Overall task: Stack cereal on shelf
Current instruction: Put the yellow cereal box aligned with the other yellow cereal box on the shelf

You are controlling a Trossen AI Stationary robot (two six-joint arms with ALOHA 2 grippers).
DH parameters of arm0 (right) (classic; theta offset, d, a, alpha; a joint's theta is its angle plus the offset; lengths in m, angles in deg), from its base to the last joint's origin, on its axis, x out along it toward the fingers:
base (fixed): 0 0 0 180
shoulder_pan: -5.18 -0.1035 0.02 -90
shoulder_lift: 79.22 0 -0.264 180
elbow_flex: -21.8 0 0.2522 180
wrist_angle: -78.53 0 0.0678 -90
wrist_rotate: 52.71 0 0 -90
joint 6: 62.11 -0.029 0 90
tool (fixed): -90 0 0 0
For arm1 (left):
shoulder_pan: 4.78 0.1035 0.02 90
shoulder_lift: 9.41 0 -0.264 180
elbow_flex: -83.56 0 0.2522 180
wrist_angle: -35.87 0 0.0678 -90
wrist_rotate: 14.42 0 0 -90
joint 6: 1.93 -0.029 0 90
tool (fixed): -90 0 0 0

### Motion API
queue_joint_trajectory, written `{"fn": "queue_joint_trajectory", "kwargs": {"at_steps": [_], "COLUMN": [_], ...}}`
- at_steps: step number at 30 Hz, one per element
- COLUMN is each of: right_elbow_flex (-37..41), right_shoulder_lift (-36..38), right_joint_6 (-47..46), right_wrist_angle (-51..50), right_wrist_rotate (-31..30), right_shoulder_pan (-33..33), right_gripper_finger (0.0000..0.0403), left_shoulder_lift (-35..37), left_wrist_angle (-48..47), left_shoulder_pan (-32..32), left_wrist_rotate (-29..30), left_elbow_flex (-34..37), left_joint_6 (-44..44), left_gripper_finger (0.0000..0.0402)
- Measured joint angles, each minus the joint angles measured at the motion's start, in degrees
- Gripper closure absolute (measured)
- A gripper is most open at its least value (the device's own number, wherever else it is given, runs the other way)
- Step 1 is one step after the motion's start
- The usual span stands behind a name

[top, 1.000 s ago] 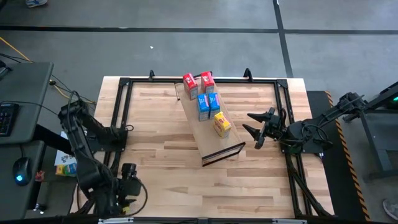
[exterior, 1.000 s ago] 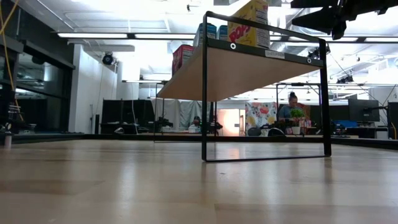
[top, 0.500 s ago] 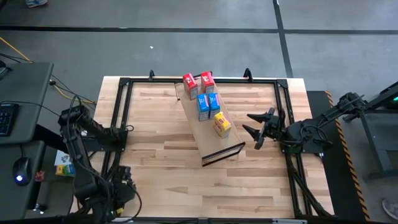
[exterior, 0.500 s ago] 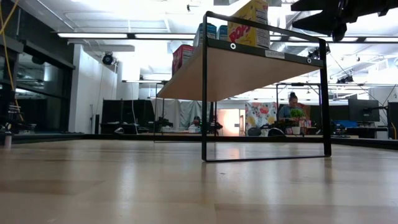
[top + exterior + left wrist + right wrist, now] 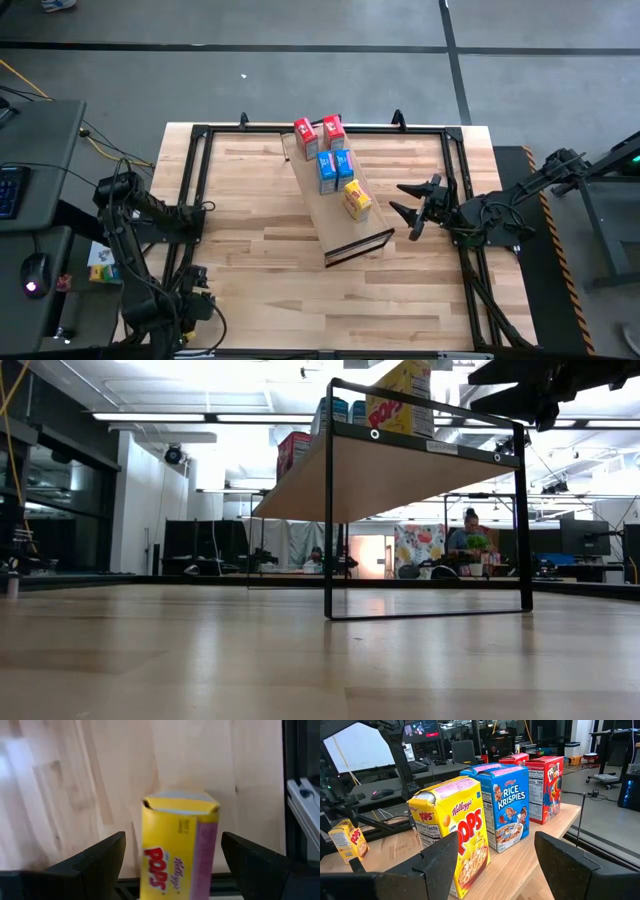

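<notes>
Light-wood shelf (image 5: 331,222) carries five cereal boxes (image 5: 335,166). Beside it the right hand (image 5: 411,205) hangs spread. The left hand (image 5: 170,865), spread, flanks a sixth yellow box (image 5: 177,845) off the shelf.

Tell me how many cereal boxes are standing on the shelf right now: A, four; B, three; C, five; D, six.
C: the high view shows two red boxes, two blue boxes and one yellow box on the shelf, while the second yellow box sits between the left gripper's open jaws, over the tabletop.
</notes>
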Motion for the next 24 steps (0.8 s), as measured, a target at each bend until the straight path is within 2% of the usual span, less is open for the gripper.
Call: {"fn": "queue_joint_trajectory", "kwargs": {"at_steps": [17, 24], "right_elbow_flex": [0.0, 0.0], "right_shoulder_lift": [0.0, 0.0], "right_joint_6": [-0.12, -0.13], "right_wrist_angle": [0.02, 0.02], "right_wrist_rotate": [0.0, 0.0], "right_shoulder_pan": [0.0, 0.0], "right_gripper_finger": [0.0148, 0.0148], "left_shoulder_lift": [0.02, -1.3], "left_wrist_angle": [1.29, 1.6], "left_shoulder_pan": [0.22, 0.76], "left_wrist_rotate": [-0.55, -1.93], "left_elbow_flex": [0.57, 0.57], "left_joint_6": [1.93, -2.66], "left_gripper_finger": [0.0082, 0.0083]}}
